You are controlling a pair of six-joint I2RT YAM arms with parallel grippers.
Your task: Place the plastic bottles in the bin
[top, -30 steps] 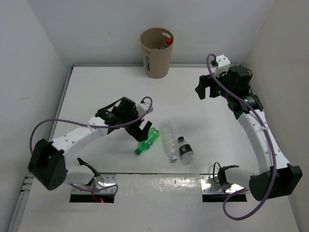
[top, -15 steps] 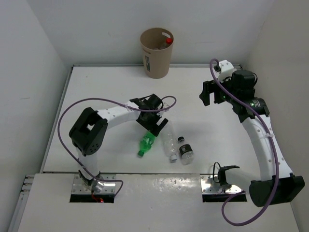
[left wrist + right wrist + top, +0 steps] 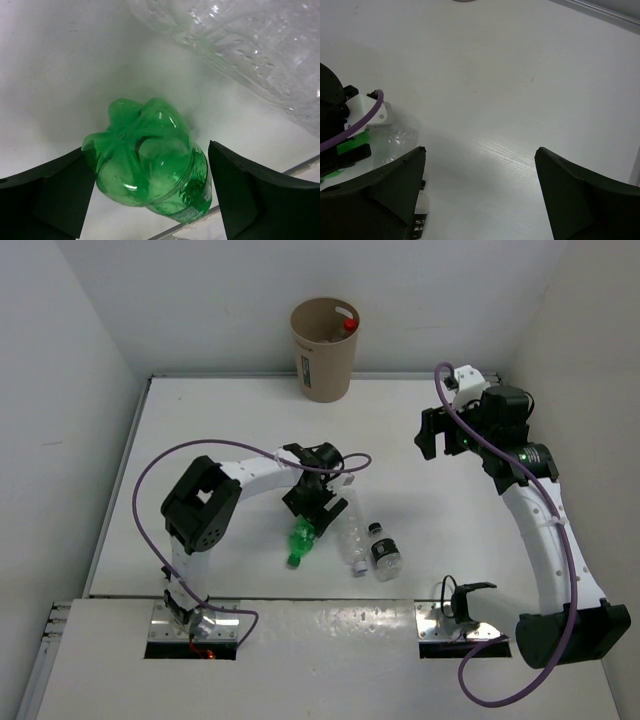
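Observation:
An all-green bottle (image 3: pixel 302 539) lies on the table with its cap toward the near edge. My left gripper (image 3: pixel 318 506) is open and straddles its base. In the left wrist view the green bottle (image 3: pixel 150 167) sits between the two fingers, touching the left one, with a gap to the right one. A clear bottle (image 3: pixel 350 529) with a white cap lies just to its right, and a small black-capped bottle (image 3: pixel 383 553) beyond that. The tan bin (image 3: pixel 323 360) stands at the back with a red-capped bottle (image 3: pixel 348 326) inside. My right gripper (image 3: pixel 440 432) is open and empty, held high.
The right wrist view shows bare white table under the right gripper (image 3: pixel 480 200), with the clear bottle (image 3: pixel 395 142) and black-capped bottle (image 3: pixel 420 222) at lower left. White walls close in the table on three sides.
My left arm swung right and came down so its open jaws straddle the green bottle's base; the bottle shifted slightly. My right arm moved a little to the right, then held still.

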